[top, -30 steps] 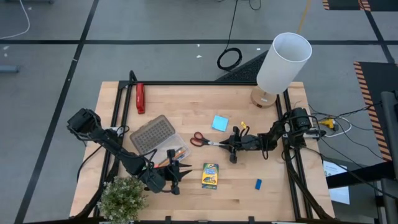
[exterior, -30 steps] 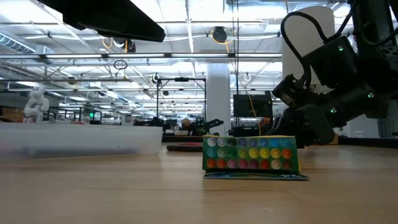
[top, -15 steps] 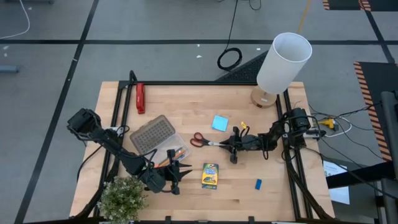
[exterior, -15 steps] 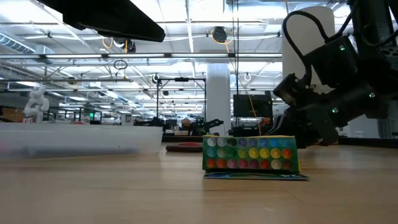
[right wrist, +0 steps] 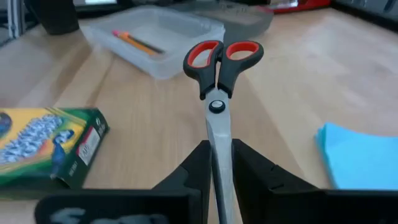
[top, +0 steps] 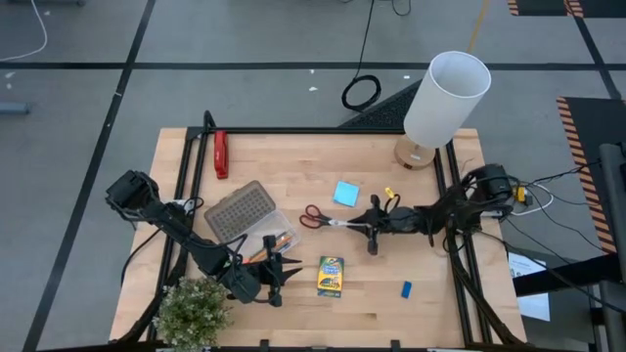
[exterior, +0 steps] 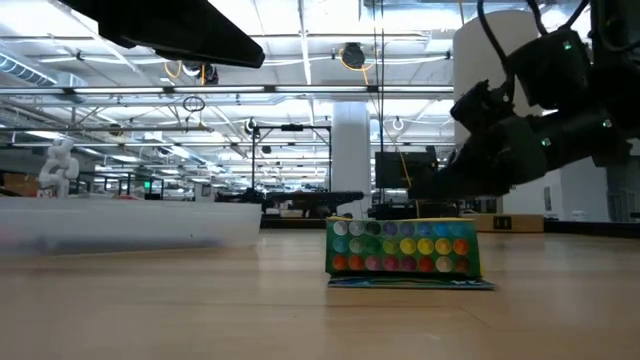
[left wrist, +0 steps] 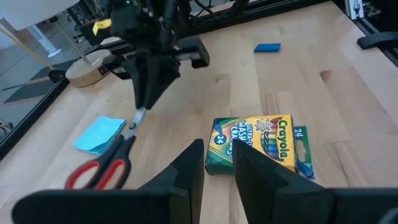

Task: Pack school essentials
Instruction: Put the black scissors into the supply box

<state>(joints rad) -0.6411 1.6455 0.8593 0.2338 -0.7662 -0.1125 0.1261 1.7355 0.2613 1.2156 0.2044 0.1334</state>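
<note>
- While gripped by the blade tips at frame centre, red-handled scissors [top: 315, 218] are held above the desk [top: 293, 166].
- Right claw [top: 364, 227]: clamped on blades; arm raised since a second ago, apparently starting transfer.
- Left claw [top: 275, 285]: narrow, lower left, beside crayon box [top: 331, 276].

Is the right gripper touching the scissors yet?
Touching. In the right wrist view the right gripper has both fingers closed against the blades of the scissors.

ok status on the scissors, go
Right gripper shut on scissors blade tips. Left gripper open beside crayon box. Nothing blocking.
</note>
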